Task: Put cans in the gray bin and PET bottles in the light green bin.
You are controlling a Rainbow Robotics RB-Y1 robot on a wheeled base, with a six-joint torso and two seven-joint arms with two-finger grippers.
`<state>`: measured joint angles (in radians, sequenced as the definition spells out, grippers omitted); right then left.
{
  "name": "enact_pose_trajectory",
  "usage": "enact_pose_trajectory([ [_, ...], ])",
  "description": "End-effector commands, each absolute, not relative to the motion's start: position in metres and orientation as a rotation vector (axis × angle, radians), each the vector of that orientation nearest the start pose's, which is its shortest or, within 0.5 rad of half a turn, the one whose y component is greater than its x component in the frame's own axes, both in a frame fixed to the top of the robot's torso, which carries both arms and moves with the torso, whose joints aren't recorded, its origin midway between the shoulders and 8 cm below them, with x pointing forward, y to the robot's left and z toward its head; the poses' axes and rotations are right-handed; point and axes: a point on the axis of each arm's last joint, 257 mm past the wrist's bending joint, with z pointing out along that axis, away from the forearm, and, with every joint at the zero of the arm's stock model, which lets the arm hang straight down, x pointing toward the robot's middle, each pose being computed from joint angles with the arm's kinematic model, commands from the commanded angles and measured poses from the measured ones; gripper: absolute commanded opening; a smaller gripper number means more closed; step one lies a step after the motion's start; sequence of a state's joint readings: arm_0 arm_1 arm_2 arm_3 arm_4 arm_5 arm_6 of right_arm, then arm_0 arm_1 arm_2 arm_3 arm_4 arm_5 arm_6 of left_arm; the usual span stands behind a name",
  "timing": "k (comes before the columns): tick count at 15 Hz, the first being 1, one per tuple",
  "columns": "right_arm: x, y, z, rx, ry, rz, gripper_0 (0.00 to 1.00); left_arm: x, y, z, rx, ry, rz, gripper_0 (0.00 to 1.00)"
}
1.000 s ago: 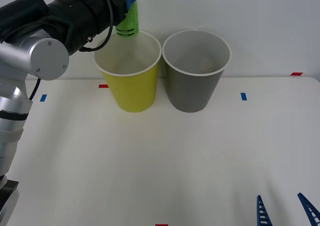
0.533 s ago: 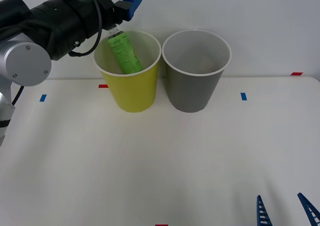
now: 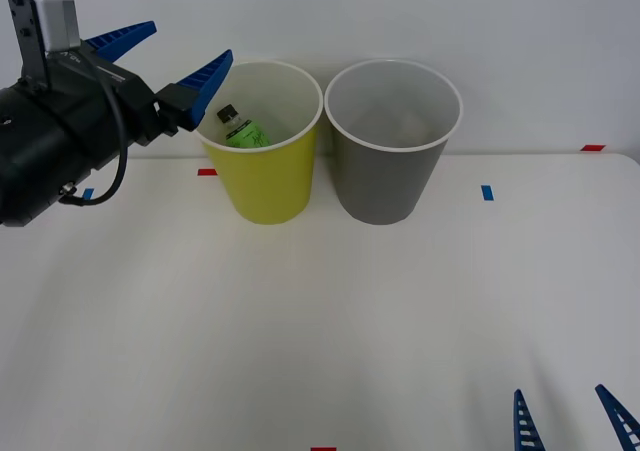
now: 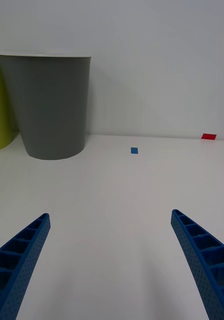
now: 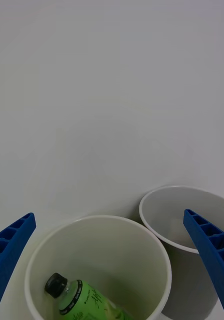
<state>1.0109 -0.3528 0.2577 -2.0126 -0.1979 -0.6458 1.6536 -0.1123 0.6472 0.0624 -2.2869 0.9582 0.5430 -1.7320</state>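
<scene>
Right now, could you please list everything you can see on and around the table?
light green bin: one, yellow-green with white rim and inside, far side of the table, left of the gray bin.
PET bottle: one, clear with green label and black cap, lying tilted inside the light green bin.
gray bin: one, dark gray with pale rim, beside the light green bin.
tape marks: several, blue and red, scattered on the white table.
left gripper: one, blue jaws open, raised left of the light green bin.
right gripper: one, blue jaws open, low at the table's near right edge.
</scene>
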Motion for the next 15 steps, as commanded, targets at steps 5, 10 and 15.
enact_pose_trajectory([
  [5, 0.233, -0.260, -0.241, -0.058, 1.522, -0.018, 0.82, 0.428, 0.187, 0.012, 0.403, 1.442, -0.419, 1.00],
  [10, 0.233, -0.260, -0.241, -0.058, 1.522, -0.018, 0.83, 0.418, 0.196, -0.002, 0.345, 1.378, -0.374, 1.00],
  [15, 0.233, -0.260, -0.241, -0.058, 1.522, -0.018, 0.83, 0.392, 0.210, -0.048, 0.306, 1.332, -0.227, 1.00],
])
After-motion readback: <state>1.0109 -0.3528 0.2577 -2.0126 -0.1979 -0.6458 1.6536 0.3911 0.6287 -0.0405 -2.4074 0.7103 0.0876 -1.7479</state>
